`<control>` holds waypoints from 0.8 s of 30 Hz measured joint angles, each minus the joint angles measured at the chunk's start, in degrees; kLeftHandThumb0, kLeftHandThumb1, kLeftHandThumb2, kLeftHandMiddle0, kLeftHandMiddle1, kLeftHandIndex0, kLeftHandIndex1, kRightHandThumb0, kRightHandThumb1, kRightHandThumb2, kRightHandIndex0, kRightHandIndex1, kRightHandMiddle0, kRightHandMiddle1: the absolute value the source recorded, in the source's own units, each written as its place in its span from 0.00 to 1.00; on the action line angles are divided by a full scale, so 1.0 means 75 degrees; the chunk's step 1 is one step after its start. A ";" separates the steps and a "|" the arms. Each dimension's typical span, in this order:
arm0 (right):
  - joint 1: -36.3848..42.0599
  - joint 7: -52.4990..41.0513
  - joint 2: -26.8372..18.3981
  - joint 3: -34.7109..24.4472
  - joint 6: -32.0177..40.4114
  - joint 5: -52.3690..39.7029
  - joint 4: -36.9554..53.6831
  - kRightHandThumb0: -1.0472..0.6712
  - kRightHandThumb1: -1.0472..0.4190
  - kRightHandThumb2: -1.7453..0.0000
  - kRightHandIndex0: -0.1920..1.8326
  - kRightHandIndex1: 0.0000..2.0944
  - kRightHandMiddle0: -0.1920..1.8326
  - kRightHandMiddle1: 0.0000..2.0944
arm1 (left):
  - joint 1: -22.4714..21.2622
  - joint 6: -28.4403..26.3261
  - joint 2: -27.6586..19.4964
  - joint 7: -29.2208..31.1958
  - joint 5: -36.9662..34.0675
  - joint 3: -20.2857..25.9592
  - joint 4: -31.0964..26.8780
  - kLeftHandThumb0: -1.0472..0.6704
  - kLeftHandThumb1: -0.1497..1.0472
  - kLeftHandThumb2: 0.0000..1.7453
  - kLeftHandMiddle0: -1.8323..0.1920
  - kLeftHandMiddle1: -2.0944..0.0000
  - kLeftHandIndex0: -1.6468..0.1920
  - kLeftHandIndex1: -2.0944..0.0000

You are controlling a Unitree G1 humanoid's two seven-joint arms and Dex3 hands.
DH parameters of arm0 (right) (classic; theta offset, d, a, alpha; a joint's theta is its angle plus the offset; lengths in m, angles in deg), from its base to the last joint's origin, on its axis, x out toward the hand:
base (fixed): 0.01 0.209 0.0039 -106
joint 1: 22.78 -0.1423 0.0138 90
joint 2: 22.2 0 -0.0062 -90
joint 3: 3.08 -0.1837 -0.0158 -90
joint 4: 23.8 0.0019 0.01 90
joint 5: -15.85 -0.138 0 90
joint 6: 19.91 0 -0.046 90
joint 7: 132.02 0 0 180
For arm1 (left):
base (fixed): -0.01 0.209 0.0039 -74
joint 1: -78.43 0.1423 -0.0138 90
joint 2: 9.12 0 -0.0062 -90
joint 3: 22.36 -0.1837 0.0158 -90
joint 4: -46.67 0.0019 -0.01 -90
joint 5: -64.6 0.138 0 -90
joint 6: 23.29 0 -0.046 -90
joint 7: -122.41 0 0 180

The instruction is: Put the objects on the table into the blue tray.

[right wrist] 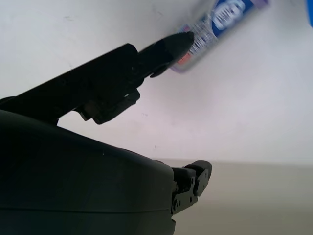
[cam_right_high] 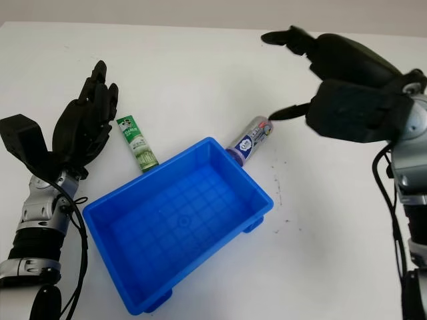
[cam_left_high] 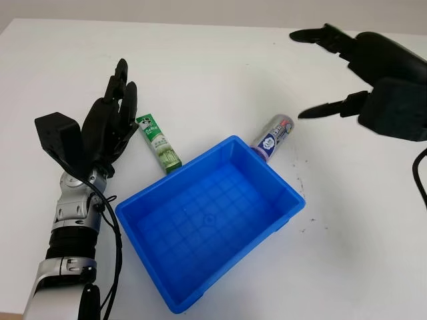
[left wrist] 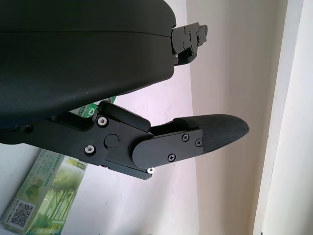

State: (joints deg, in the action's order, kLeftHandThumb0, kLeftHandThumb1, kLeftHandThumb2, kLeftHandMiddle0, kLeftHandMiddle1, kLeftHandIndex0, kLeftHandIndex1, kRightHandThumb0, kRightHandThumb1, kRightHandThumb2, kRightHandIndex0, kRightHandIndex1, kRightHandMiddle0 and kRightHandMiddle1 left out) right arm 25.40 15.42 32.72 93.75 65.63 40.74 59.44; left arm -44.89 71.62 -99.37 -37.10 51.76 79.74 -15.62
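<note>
A blue tray sits empty in the middle of the white table. A green and white box lies just beyond the tray's left corner, also seen as the green box close under my left hand. A purple and blue tube lies against the tray's far right corner. My left hand is open, just left of the green box. My right hand is open, raised above the table to the right of the tube, holding nothing.
The white table stretches to the right of the tray. A pale wall runs along the table's far edge.
</note>
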 measured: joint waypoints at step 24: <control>-0.0142 0.0590 0.0380 0.0790 -0.2562 0.1052 -0.1535 0.35 0.16 0.97 0.21 0.03 0.24 0.03 | -0.0063 0.0006 -0.0011 0.0019 0.0106 -0.0104 0.0099 0.15 1.00 0.37 1.00 0.98 1.00 0.99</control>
State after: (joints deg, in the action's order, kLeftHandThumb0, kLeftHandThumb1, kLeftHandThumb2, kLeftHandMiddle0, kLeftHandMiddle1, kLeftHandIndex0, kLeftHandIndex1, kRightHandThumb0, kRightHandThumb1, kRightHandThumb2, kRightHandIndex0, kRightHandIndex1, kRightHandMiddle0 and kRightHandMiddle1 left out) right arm 24.34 19.85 35.57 99.68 46.41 48.62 47.93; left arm -45.36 71.66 -99.45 -36.95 52.55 78.96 -14.88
